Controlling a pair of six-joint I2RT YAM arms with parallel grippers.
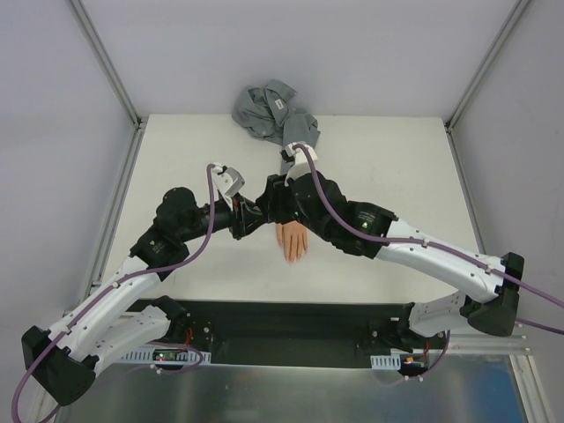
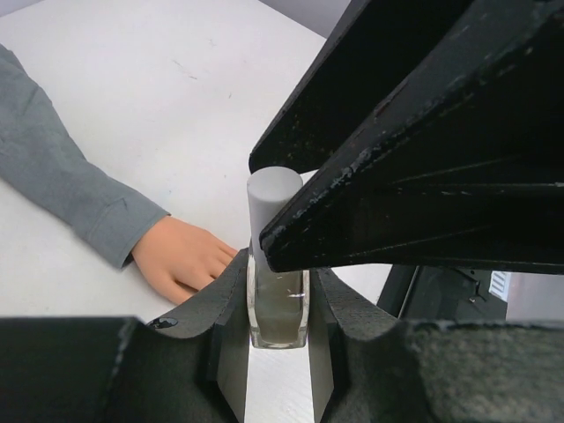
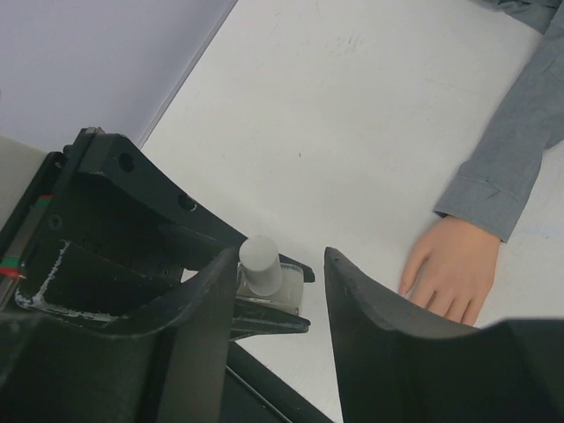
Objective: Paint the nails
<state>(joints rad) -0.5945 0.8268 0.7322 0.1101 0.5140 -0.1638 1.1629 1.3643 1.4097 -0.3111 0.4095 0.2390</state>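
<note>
A small clear bottle (image 2: 278, 310) with a grey cap (image 2: 271, 201) is held upright above the white table, and my left gripper (image 2: 278, 291) is shut on its glass body. My right gripper (image 3: 280, 259) hangs over it, open. The cap (image 3: 261, 263) lies against its left finger (image 3: 189, 335), with a gap to the right finger (image 3: 379, 326). The peach mannequin hand (image 1: 292, 242) lies palm down just right of the bottle, its grey sleeve (image 1: 296, 132) running to the back. The hand (image 3: 449, 269) also shows in the right wrist view, but the nails are too small to make out.
The rest of the grey shirt (image 1: 264, 104) is bunched at the table's far edge. Both arms cross over the table's middle, hiding the bottle from above. Grey walls close in the left, right and back sides.
</note>
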